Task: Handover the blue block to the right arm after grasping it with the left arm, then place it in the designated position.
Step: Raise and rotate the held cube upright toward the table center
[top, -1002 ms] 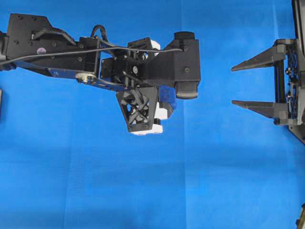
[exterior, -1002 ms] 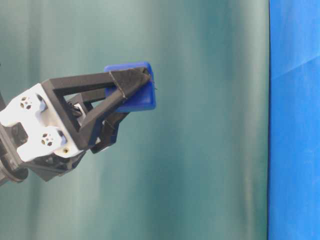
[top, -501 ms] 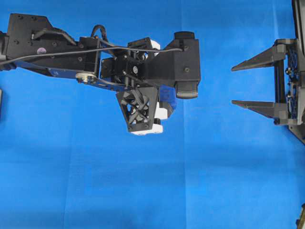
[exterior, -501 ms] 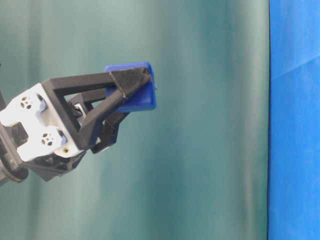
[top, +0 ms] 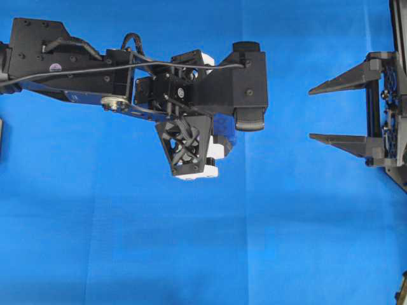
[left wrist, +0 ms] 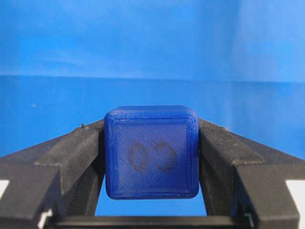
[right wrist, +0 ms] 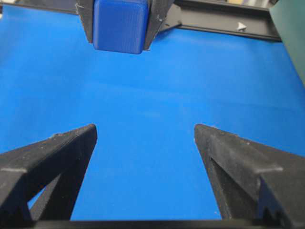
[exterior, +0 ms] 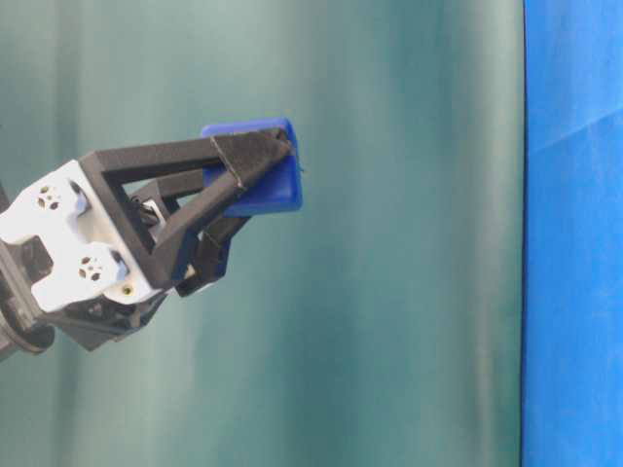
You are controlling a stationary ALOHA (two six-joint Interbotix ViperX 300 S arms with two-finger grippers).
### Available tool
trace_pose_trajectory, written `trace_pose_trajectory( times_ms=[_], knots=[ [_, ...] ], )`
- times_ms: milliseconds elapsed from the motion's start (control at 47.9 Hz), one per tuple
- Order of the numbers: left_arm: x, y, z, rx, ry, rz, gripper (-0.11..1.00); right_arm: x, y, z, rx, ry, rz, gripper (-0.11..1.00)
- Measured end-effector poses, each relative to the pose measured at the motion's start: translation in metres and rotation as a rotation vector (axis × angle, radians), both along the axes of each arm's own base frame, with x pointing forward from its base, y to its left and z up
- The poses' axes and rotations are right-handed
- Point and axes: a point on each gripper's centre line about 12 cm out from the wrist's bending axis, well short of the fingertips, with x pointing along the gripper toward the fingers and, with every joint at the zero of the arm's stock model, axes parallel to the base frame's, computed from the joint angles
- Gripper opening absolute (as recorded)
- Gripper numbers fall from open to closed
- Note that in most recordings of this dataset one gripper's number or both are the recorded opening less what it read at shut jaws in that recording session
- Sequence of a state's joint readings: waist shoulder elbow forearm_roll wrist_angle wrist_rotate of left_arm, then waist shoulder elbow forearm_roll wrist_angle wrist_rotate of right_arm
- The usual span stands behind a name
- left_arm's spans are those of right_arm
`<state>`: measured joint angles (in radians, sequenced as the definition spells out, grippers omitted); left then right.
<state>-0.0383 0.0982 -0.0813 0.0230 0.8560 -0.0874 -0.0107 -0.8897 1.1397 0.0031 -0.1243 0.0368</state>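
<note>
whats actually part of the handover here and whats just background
Part of the job:
- blue block, clamped between the left gripper fingers, off the cloth
- right gripper, open, apart from the block

Just background:
- blue cloth on the table
- green backdrop

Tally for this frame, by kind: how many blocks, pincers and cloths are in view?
Blue block: 1
Pincers: 2, the left pincer shut on the block and the right pincer open
Blue cloth: 1
Total: 4
</note>
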Motion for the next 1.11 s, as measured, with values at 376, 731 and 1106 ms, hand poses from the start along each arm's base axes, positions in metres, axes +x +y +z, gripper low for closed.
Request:
trace_pose_trajectory(
  times_ms=[376, 731, 1106],
  knots=[
    [-0.006, 0.000, 0.000, -0.004, -0.069, -0.001, 0.49, 0.000, 0.000, 0.000, 0.000, -0.002, -0.002, 0.97],
    [-0.032, 0.001, 0.007, -0.018, -0.302, -0.003, 0.49, 0.000, 0.000, 0.000, 0.000, 0.005, 0.000, 0.97],
    [-0.073, 0.001, 0.009, -0.027, -0.620, -0.017, 0.49, 0.000, 0.000, 0.000, 0.000, 0.003, -0.002, 0.97]
  ],
)
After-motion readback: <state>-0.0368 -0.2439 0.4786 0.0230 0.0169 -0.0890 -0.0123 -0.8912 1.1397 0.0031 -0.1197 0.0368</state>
